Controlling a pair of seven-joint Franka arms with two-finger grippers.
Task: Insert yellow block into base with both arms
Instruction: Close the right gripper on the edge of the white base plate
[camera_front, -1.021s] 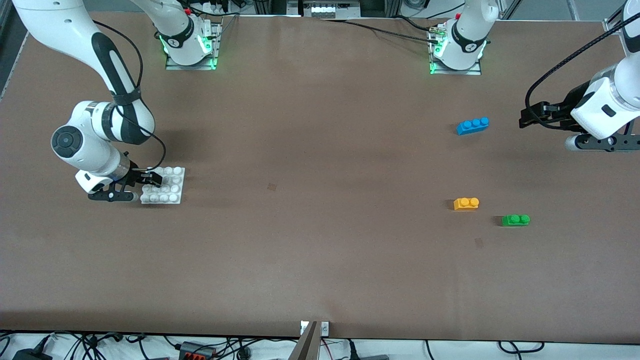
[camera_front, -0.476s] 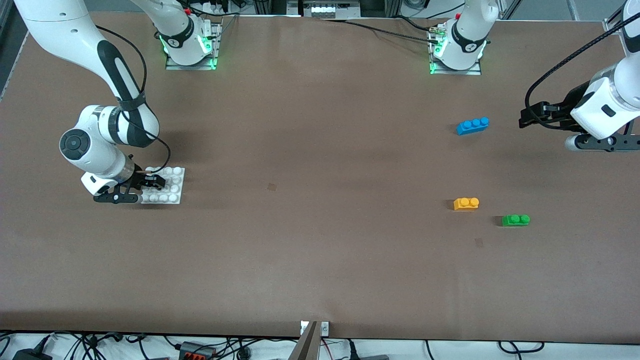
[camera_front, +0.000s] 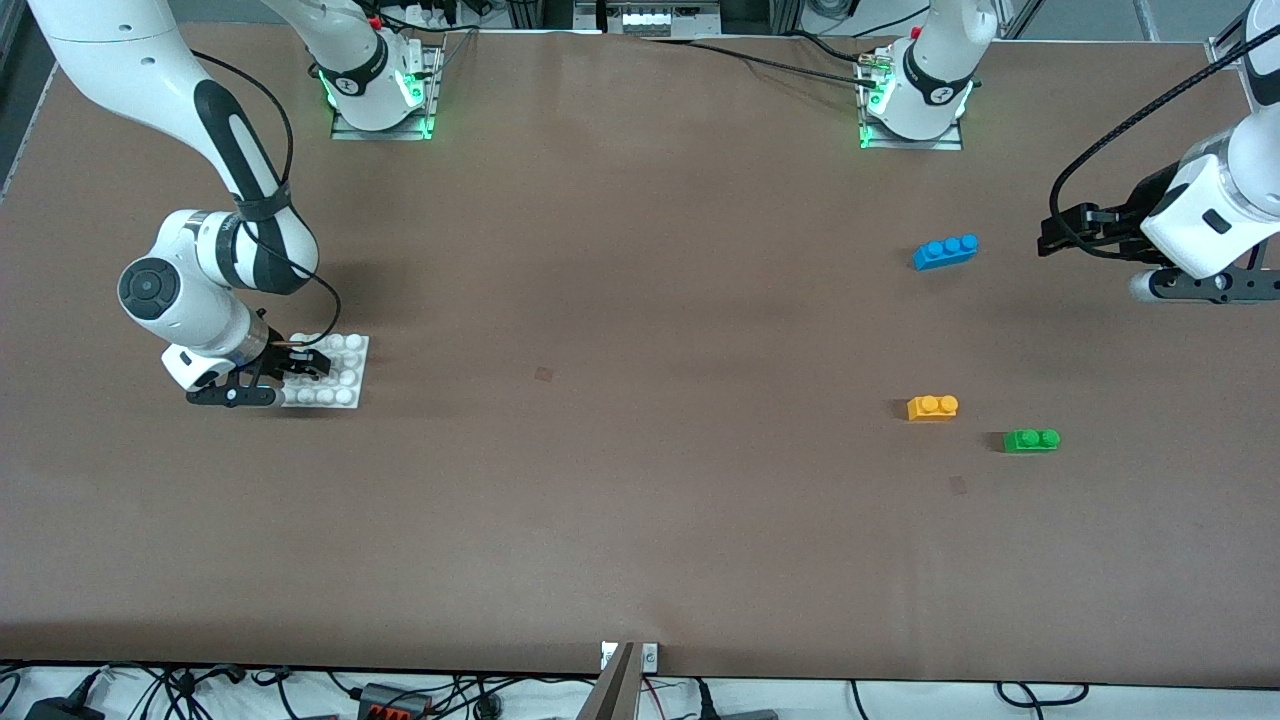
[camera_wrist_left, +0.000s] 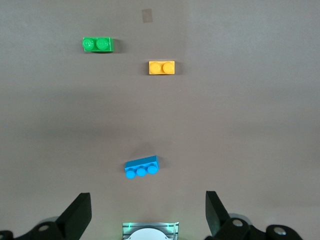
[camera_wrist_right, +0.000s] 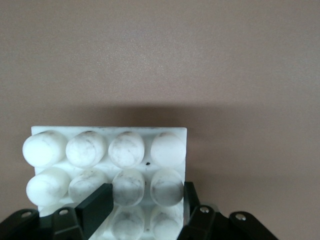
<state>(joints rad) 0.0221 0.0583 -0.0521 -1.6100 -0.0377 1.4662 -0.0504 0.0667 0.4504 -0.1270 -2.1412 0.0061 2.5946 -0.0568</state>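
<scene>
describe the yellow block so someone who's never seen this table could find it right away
Look toward the left arm's end of the brown table, where three small bricks lie. The yellow block is nearer the front camera than the blue brick and sits beside the green brick. It is the only orange-yellow one, with two studs.

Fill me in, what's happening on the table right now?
The right gripper has its jaws shut on the white base at the right arm's end. The left gripper waits open in the air near the blue brick. The yellow block lies untouched beside the green brick.
</scene>
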